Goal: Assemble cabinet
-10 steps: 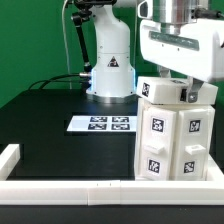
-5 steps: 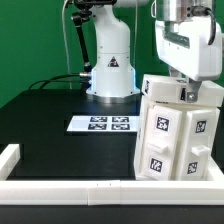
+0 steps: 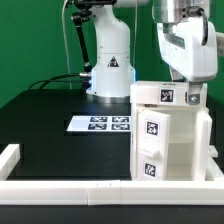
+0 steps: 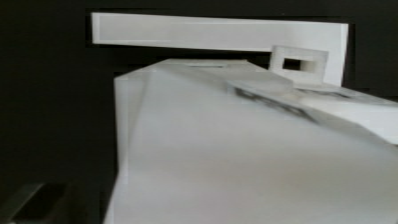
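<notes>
Exterior view shows the cabinet (image 3: 168, 133) standing upright at the table's (image 3: 60, 140) 4 o'clock corner, against the white rail (image 3: 100, 189). My gripper (image 3: 187, 96) hangs at its top, at 12 o'clock from it. I cannot tell how wide the jaws stand or whether they hold anything. Wrist view gives only a blurred white cabinet (image 4: 231, 140), its edges cut off.

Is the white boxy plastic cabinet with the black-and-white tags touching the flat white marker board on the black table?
Apart. In the exterior view the white tagged cabinet stands nearer the camera than the flat marker board.
</notes>
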Robot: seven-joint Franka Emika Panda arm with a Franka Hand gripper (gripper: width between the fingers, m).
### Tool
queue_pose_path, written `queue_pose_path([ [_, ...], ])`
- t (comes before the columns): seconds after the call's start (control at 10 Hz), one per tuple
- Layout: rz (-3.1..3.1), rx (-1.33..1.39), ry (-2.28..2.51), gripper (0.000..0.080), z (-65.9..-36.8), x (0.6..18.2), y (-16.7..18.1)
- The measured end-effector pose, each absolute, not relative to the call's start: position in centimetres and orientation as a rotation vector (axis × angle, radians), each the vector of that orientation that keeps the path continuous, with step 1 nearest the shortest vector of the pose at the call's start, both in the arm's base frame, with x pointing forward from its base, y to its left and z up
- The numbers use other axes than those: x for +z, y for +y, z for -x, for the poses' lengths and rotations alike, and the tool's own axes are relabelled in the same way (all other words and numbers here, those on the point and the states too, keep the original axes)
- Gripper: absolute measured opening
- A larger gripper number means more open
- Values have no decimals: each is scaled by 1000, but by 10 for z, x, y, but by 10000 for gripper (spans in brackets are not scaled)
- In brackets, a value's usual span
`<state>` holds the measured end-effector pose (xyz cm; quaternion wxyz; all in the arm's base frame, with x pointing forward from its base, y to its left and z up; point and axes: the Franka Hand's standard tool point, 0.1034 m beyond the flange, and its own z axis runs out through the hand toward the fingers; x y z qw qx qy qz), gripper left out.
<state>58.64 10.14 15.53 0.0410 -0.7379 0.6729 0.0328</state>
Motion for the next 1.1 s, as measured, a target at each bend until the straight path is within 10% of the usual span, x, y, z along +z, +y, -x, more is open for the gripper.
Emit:
queue_pose_path([
  [1.1,2692,49,1399,797,-581,175,106],
])
